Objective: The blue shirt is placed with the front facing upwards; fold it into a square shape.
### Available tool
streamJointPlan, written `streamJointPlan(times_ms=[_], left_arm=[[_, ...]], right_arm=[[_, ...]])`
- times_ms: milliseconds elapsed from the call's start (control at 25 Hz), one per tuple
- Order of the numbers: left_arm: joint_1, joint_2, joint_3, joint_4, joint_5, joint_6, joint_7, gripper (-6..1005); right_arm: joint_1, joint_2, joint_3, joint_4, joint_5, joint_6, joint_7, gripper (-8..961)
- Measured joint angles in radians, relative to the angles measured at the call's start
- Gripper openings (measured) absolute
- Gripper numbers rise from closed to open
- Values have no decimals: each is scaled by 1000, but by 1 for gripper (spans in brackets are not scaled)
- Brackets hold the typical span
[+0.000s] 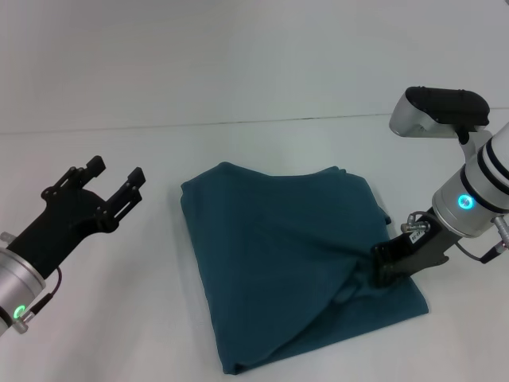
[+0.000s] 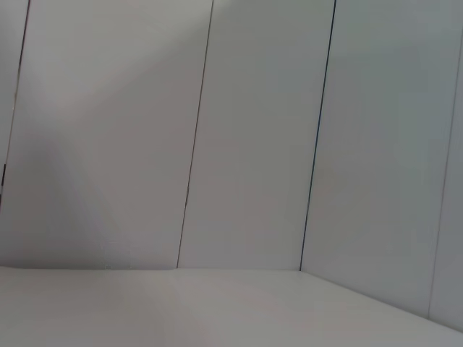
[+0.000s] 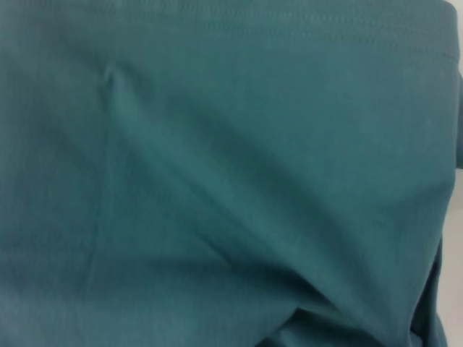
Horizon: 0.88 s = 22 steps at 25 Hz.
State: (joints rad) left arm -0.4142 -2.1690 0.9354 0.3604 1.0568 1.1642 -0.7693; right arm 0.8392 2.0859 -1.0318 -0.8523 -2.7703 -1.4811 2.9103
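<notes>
The blue shirt (image 1: 278, 255) lies folded into a rough rectangle on the white table (image 1: 119, 318), plain teal side up, with no print or collar showing. My right gripper (image 1: 380, 269) is low at the shirt's right edge, partly open and closing on the cloth, and creases run toward it. The right wrist view is filled with the shirt's fabric (image 3: 217, 181), with a stitched hem along one edge. My left gripper (image 1: 116, 172) is open and empty, held above the table to the left of the shirt and apart from it.
The white table runs back to a pale wall (image 1: 238, 56). The left wrist view shows only wall panels (image 2: 246, 130) and a strip of table (image 2: 181, 311). Bare table lies on the left and in front of the shirt.
</notes>
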Motion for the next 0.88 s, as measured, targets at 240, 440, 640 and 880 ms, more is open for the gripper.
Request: streamJointPlan(times_ms=[240, 440, 640, 880], left_arm=[[1, 0, -1, -1, 0, 0, 8, 721], [2, 0, -1, -2, 0, 0, 8, 721], [2, 0, -1, -2, 0, 0, 8, 721], [5, -1, 0, -2, 0, 0, 8, 721]], right_arm=[[0, -3, -3, 1, 0, -1, -3, 35], [-7, -3, -4, -13, 2, -7, -7, 36], [-27, 2, -4, -114, 3, -59, 3, 30], [-23, 2, -33, -158, -1, -97, 33, 21]])
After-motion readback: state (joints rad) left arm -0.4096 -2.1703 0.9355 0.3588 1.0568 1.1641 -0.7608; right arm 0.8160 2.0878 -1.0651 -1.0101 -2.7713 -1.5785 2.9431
